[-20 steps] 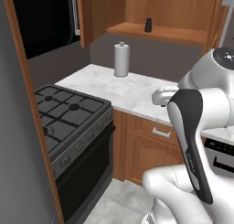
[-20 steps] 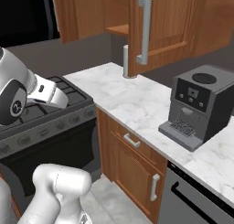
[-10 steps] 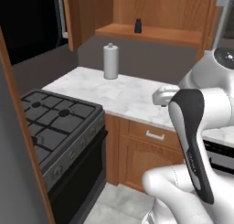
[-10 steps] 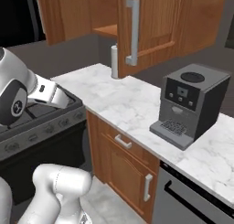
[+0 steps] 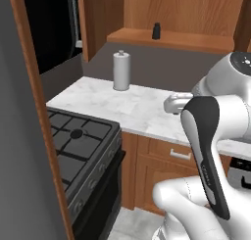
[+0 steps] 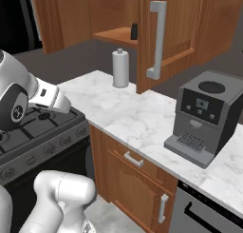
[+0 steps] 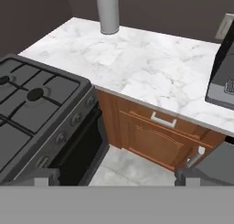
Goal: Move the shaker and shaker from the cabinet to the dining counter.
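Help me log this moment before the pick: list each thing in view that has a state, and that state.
cabinet: door open, inner shelf exposed.
shaker: upright on the cabinet shelf, not held.
grey cylinder: upright on the marble worktop.
gripper: open, empty, over the floor in front of the stove.
stove: burners unlit, oven door shut.
drawer: shut.
coffee machine: no cup under it.

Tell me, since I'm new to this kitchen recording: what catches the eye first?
The open brown cabinet with a small black shaker on its shelf, above the marble worktop. On the worktop stand a tall grey cylinder and, further right, a coffee machine; a black stove sits left.
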{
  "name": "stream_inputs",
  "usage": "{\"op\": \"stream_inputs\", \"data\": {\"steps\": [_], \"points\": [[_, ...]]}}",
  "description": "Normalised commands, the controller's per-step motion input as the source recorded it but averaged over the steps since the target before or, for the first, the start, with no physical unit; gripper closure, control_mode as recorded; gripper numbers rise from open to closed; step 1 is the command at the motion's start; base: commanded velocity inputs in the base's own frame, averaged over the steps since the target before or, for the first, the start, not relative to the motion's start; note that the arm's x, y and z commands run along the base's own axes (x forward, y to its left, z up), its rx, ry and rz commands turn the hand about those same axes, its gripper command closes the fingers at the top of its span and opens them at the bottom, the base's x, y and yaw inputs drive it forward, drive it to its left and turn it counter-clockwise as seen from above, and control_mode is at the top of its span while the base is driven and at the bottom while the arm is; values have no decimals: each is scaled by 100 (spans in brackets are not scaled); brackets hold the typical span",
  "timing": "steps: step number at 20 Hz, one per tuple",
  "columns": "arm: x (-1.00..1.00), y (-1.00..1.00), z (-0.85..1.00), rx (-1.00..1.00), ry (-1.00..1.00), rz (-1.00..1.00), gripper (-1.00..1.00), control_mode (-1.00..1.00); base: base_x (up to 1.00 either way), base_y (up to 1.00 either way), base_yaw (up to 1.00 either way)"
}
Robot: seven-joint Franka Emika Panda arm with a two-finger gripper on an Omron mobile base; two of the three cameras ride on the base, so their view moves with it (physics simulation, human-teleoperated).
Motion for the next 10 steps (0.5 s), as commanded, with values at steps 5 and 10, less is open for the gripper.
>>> {"op": "stream_inputs", "data": {"steps": [5,10], "points": [[0,0,0,0,0,0,-100,100,48,2,-11],[0,0,0,0,0,0,-100,100,19,0,-21]]}}
